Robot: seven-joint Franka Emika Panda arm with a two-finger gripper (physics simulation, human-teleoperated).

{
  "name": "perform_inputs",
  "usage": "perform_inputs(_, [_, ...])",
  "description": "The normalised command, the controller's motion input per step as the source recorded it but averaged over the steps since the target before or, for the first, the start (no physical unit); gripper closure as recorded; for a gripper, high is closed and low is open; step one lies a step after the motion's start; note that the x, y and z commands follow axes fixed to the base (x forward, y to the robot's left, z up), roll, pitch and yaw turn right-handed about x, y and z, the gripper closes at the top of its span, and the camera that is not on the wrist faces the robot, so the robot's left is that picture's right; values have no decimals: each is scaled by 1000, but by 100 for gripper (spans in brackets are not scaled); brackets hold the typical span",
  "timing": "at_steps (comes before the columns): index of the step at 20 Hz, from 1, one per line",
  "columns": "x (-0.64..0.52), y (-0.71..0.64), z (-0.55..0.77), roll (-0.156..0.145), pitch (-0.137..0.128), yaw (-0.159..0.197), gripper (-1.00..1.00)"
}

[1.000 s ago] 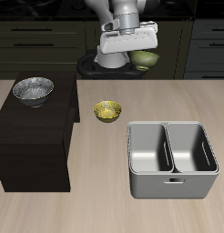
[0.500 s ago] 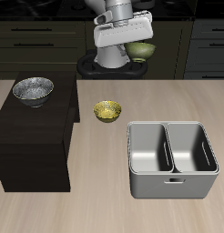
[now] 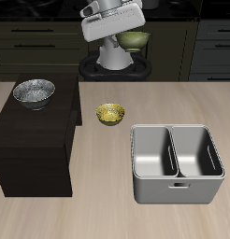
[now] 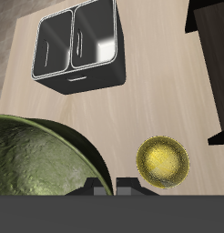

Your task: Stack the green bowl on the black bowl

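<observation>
The green bowl [image 3: 136, 39] hangs high above the table's back edge, held by its rim in my gripper [image 3: 127, 36], which is shut on it. In the wrist view the green bowl [image 4: 41, 159] fills the area beside my gripper [image 4: 112, 187], its rim between the fingertips [image 4: 91, 190]. The black bowl [image 3: 34, 92], silvery-grey speckled inside, sits on top of a dark box [image 3: 33, 149], well away from the gripper and much lower. It does not show in the wrist view.
A small yellow-gold bowl [image 3: 110, 114] [image 4: 163, 161] lies on the table between the dark box and a grey two-compartment bin [image 3: 178, 193] [image 4: 86, 79]. The robot's base [image 3: 115, 63] stands at the table's back.
My gripper has risen with the green bowl and shifted toward the black bowl's side; the hand has tilted. Nothing on the table has moved.
</observation>
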Motion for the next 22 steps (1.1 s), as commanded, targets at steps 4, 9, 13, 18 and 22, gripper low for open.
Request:
perform_inputs(4, [172, -348, 503, -10, -29, 66, 100])
perform_inputs(9, [203, -482, 385, -161, -121, 66, 100])
perform_inputs(13, [123, -291, 255, -163, -72, 22, 100])
perform_inputs(18, [170, -265, 244, -55, -1, -34, 100])
perform_inputs(22, [148, -360, 222, -88, -24, -69, 100])
